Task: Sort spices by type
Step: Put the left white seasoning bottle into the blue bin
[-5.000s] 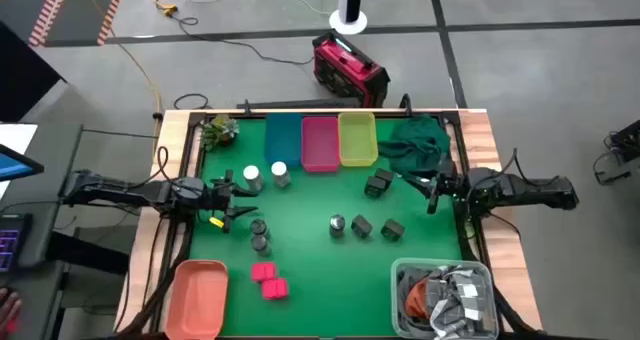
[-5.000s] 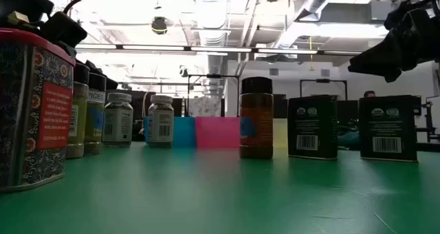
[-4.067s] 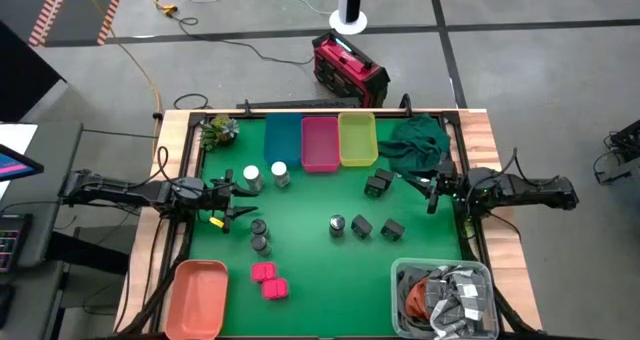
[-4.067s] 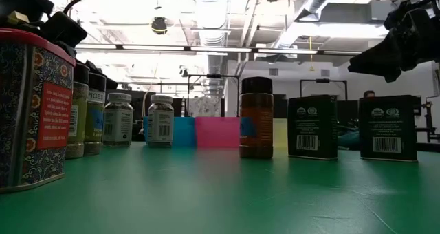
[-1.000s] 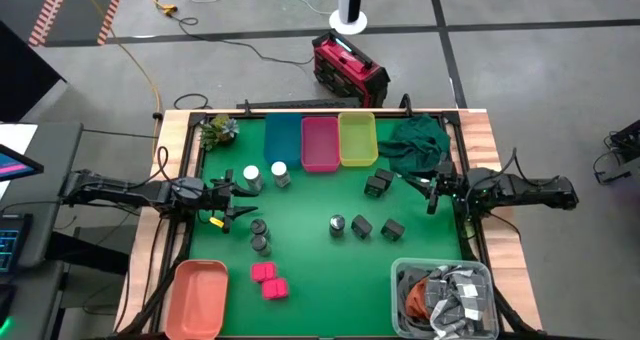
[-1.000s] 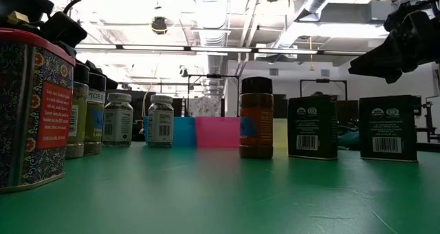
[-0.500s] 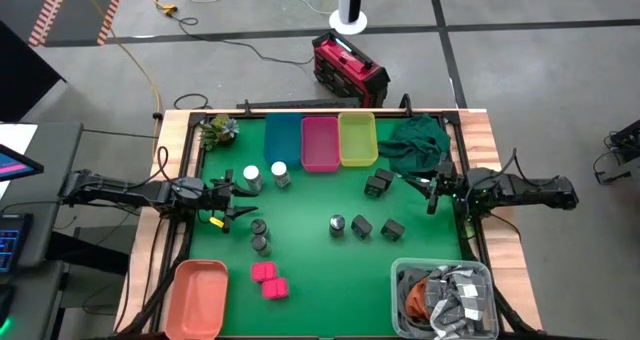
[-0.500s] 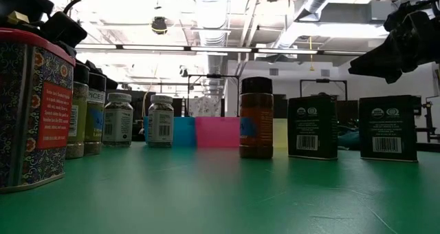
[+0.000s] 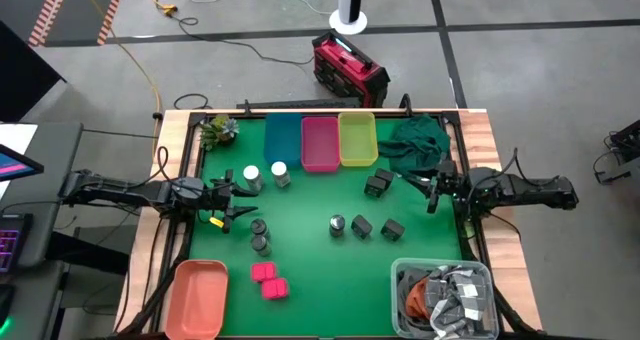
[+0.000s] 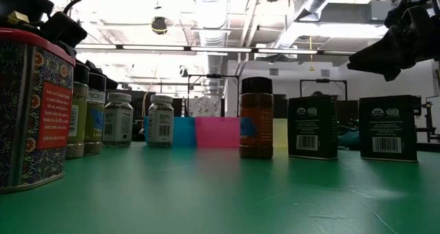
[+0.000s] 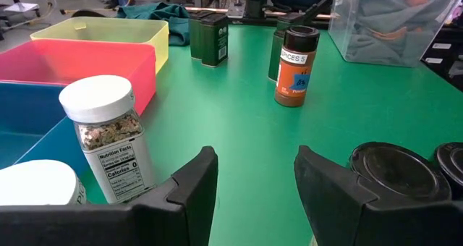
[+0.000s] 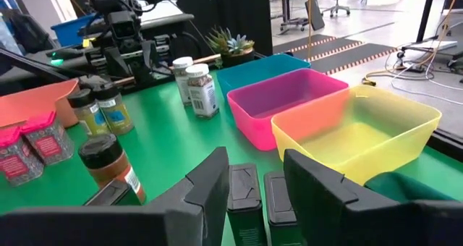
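High view | L gripper (image 9: pixel 243 201) jaws open, empty, nr white-capped jars (image 9: pixel 265 174) | R gripper (image 9: pixel 417 189) open, by black boxes (image 9: pixel 377 185)

We see blue (image 9: pixel 282 139), pink (image 9: pixel 319 143) and yellow (image 9: pixel 357 139) bins, an orange tray (image 9: pixel 198 298), bright pink blocks (image 9: pixel 268 280) and black boxes (image 9: pixel 377 185) on green felt (image 9: pixel 310 250).
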Available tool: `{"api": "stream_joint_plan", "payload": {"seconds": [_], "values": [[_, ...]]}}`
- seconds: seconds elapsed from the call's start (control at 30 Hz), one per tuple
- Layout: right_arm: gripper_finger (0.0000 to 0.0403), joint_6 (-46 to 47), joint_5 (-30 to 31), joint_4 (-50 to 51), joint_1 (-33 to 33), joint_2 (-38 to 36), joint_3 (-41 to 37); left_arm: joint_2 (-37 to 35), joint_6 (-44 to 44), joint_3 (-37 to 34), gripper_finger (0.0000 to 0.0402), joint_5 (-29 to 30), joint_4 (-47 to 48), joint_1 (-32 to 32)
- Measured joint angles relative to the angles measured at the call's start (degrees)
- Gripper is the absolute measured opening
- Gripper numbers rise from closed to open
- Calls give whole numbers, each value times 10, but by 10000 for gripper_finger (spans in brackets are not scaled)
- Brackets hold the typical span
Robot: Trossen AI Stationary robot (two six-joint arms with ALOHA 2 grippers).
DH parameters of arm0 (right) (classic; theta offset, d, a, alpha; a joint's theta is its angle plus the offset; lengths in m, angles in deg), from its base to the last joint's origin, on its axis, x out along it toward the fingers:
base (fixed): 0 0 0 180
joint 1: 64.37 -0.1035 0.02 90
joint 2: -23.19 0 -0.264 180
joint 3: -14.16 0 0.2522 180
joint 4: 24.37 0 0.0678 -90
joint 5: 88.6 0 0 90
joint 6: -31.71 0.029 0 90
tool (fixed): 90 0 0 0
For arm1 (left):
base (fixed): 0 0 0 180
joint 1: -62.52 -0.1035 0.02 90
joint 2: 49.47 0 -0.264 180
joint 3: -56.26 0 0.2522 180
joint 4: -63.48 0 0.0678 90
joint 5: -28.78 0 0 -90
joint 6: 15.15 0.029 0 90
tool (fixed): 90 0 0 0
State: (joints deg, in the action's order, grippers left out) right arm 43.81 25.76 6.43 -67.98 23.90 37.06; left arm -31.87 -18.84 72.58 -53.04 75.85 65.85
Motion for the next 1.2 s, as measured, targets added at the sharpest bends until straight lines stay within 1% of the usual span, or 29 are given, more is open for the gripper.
{"api": "stream_joint_plan", "payload": {"seconds": [0.5, 0.67, 1.2], "values": [[162, 1, 9, -23, 0, 0, 0, 0, 0, 0, 174, 0, 0, 0], [162, -19, 10, -21, 0, 0, 0, 0, 0, 0, 174, 0, 0, 0], [162, -20, 10, -21, 0, 0, 0, 0, 0, 0, 174, 0, 0, 0]]}}
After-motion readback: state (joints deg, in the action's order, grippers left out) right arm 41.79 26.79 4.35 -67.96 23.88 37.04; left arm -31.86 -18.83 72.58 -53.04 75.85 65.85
